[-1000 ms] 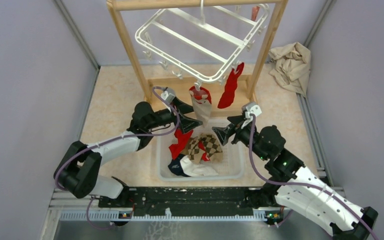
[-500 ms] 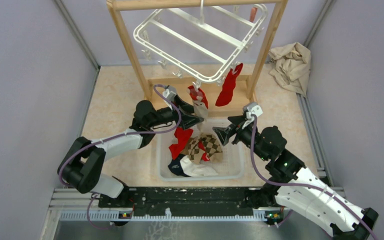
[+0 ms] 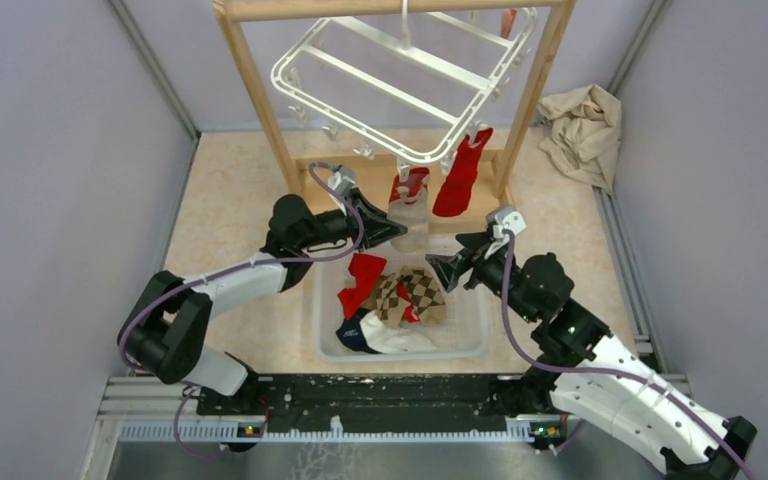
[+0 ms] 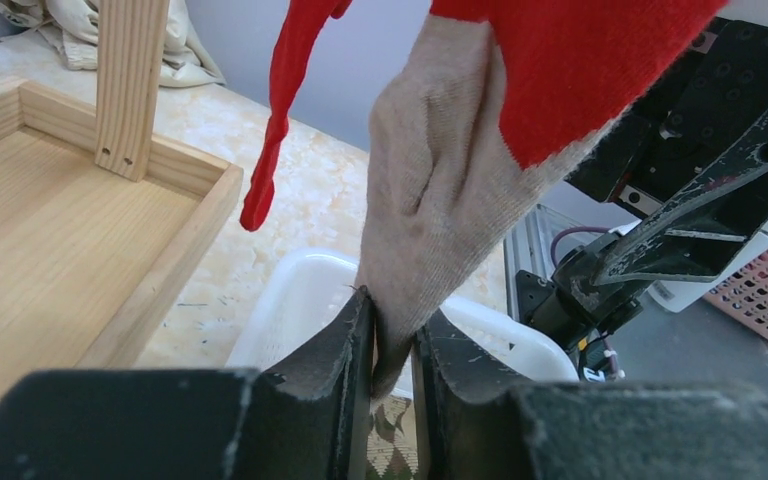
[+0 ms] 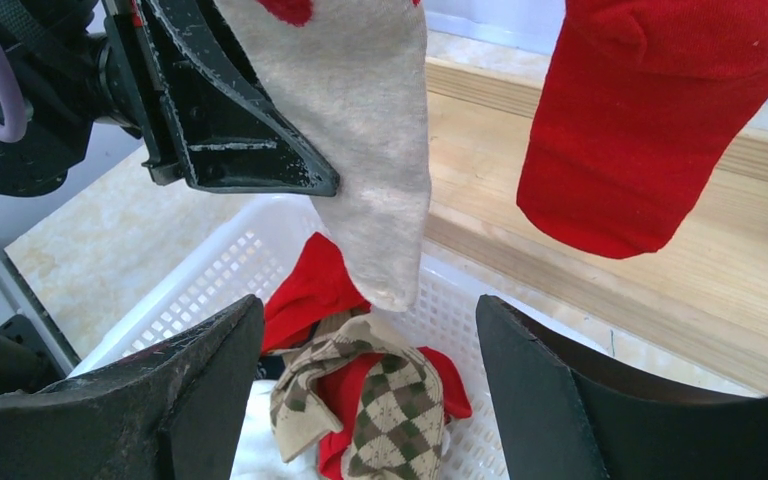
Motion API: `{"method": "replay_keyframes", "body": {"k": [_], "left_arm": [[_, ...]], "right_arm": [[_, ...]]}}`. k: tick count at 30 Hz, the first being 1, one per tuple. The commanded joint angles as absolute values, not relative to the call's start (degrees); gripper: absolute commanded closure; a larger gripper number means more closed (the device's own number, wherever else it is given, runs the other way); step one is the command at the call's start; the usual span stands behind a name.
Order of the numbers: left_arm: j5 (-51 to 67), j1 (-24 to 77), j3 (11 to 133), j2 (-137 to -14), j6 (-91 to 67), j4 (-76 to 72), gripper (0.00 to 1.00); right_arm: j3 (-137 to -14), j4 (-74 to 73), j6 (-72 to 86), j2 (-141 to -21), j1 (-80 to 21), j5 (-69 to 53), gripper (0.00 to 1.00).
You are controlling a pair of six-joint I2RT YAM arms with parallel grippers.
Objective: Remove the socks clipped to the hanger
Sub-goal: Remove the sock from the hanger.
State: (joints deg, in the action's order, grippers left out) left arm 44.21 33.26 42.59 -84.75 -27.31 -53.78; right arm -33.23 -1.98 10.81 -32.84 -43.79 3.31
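My left end effector (image 3: 396,233) is clenched on the lower end of the tan sock (image 3: 410,214). In its wrist view the 2 fingers (image 4: 345,345) pinch the fabric between them, over the far rim of the basket (image 3: 400,354). The tan sock has a red upper part and hangs from a clip on the near edge of the hanger (image 3: 420,160), which sits high above and beyond the basket on the wooden frame (image 3: 260,90).

Just right of the tan sock, also beyond the basket's far rim, a red sock (image 3: 460,180) is clipped to the hanger. Another red piece (image 3: 508,20) shows at the hanger's far corner, too small for me to read.

My right end effector (image 3: 440,268) is released, jaws spread wide above the basket's right side and touching nothing. Inside the basket lie several socks, among them an argyle sock (image 3: 417,290). A crumpled cloth (image 3: 580,125) lies on the bench well right of the basket.
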Motion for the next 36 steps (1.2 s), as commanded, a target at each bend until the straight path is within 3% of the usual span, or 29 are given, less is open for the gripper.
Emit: {"method": "replay_keyframes", "body": {"k": [1, 9, 22, 36], "left_arm": [[46.1, 33.0, 44.6, -83.4, -27.8, -53.5, 0.76], [45.5, 33.1, 46.3, -81.4, -27.8, -47.2, 0.81], [37.3, 35.7, 53.9, -77.3, -22.4, -28.8, 0.8], [32.6, 38.4, 58.3, -75.0, -21.0, -22.3, 0.76]], "right_arm": [[-33.0, 0.1, 11.7, -31.7, -43.5, 2.9, 0.23], [-34.7, 0.1, 12.2, -31.3, -43.5, 3.1, 0.24], [-46.5, -7.1, 13.6, -32.1, -43.5, 6.9, 0.28], [-50.5, -6.3, 14.1, -32.6, -43.5, 4.7, 0.3]]}}
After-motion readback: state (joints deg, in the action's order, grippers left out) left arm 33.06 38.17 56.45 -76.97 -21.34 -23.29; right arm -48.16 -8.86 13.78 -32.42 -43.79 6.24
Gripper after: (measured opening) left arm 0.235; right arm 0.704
